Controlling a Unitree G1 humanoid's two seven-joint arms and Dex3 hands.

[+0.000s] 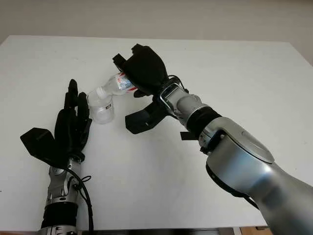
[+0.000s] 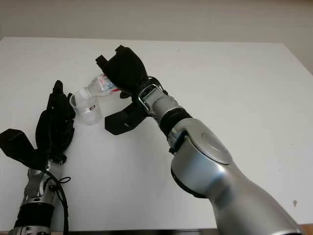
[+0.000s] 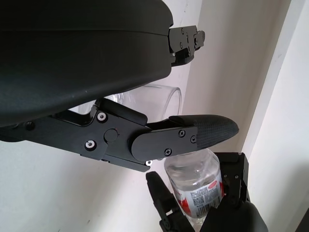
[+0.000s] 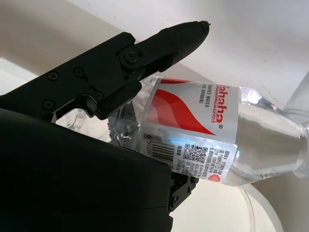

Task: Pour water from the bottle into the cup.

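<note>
bright even light, soft faint shadows

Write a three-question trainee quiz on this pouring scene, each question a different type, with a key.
1. True or false: the bottle stands upright on the table.
2. Which hand grips the bottle? A) left hand B) right hand
3. Fill in: the bottle's mouth is tipped over the ____.

Key:
1. False; it is tilted, neck down.
2. B; the left hand is open beside the cup.
3. cup
</note>
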